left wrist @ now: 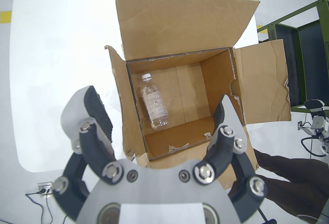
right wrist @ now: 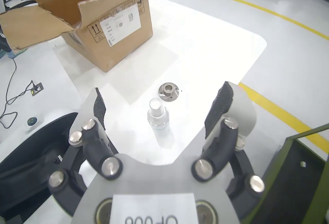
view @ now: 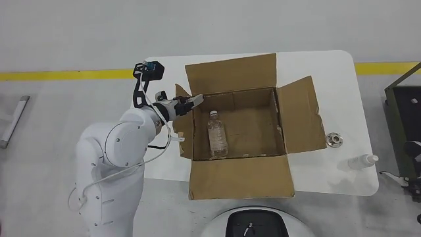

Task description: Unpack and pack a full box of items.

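Cardboard box (view: 299, 115) sits mid-table, all four flaps folded outward. It spans most of the way from the table's (view: 322, 66) far edge to its near edge.

One clear plastic bottle (view: 218, 135) lies on its side on the box floor. It is close along the wall on the table's left-edge side, white cap pointing toward the far edge. The rest of the box floor is bare cardboard.

Left tool (view: 191, 102) hangs at the table's left edge, above the box's left flap and angled in over the opening. Fingers spread wide, gripping nothing.

Right tool (right wrist: 162, 90) is just off the table's right edge, by the near right corner, also spread wide and empty.

In front of it a small clear bottle (right wrist: 158, 117) with a pale cap rests on the table by that corner. A round metal flange (right wrist: 168, 92) lies just beside it, on the side toward the box. Both are well apart from the box.

A green metal frame (view: 401, 99) stands off the table's right edge. A yellow floor line (view: 66, 74) runs past the far side.
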